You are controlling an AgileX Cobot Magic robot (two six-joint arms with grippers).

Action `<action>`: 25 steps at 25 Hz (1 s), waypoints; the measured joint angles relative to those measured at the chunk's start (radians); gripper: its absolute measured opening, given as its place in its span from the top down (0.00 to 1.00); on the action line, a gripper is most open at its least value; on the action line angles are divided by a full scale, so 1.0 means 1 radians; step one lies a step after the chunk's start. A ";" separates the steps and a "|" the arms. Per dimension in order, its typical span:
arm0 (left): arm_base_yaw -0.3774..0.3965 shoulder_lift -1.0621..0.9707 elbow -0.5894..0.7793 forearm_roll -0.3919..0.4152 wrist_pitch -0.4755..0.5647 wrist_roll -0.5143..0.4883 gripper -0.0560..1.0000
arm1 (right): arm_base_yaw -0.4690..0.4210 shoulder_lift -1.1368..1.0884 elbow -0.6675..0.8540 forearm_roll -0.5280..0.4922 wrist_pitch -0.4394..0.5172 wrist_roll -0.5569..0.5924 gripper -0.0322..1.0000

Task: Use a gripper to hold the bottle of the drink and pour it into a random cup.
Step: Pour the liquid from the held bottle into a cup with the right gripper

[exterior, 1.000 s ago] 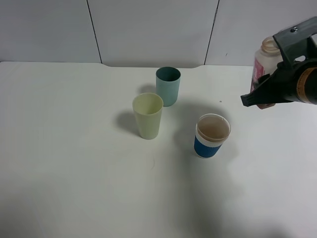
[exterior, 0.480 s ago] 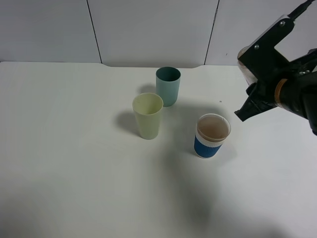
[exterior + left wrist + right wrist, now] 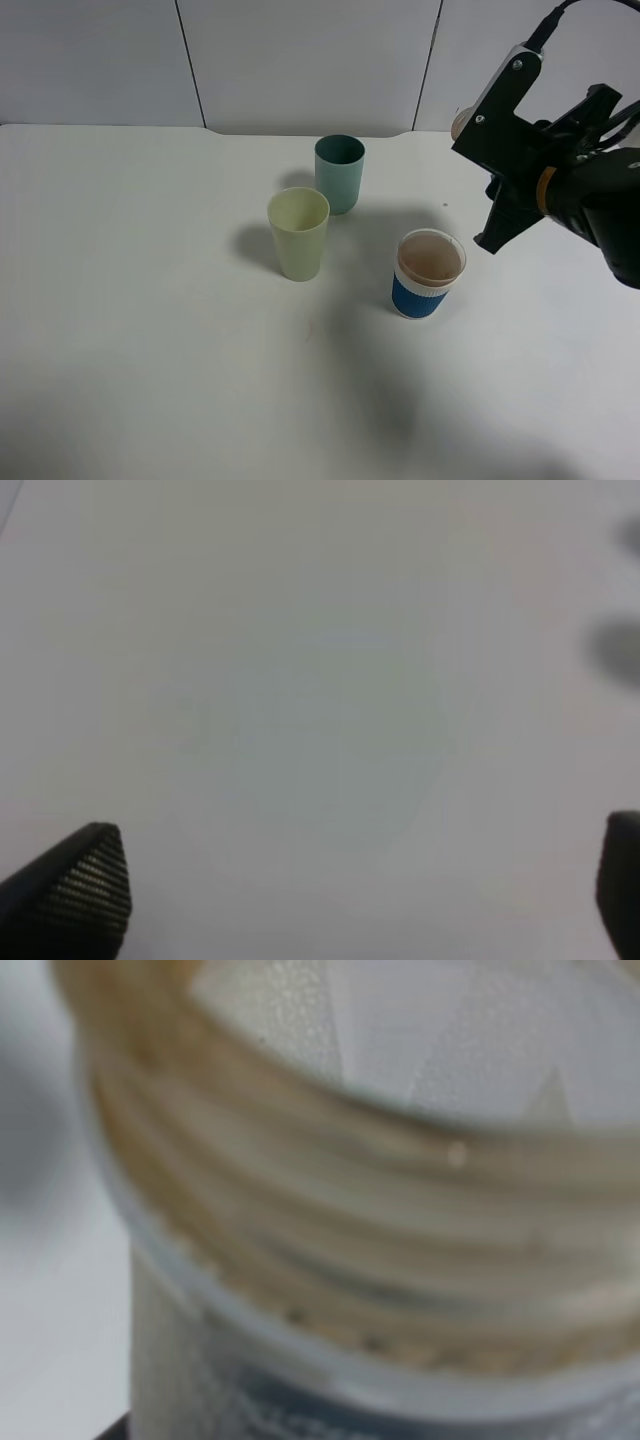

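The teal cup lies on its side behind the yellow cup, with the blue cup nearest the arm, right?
No: the teal cup stands upright, as the exterior high view shows. It is behind the yellow cup, and the blue cup is nearest the arm.

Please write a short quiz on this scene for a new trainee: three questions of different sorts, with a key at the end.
1. True or false: the bottle has its cap on.
2. How many cups stand on the table?
3. Which cup is nearest to the right hand? A) teal cup B) yellow-green cup C) blue cup

Key: 1 false; 2 three; 3 C.
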 joint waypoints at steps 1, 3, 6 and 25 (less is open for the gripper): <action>0.000 0.000 0.000 0.000 0.000 0.000 0.07 | 0.000 0.000 0.000 -0.011 0.000 -0.021 0.61; 0.000 0.000 0.000 0.000 0.000 0.000 0.07 | 0.000 0.000 0.000 -0.031 0.000 -0.058 0.61; 0.000 0.000 0.000 0.000 0.000 0.000 0.07 | 0.000 0.002 0.000 -0.041 -0.002 -0.117 0.61; 0.000 0.000 0.000 0.000 0.000 0.000 0.07 | 0.000 0.003 0.000 -0.046 -0.011 -0.453 0.61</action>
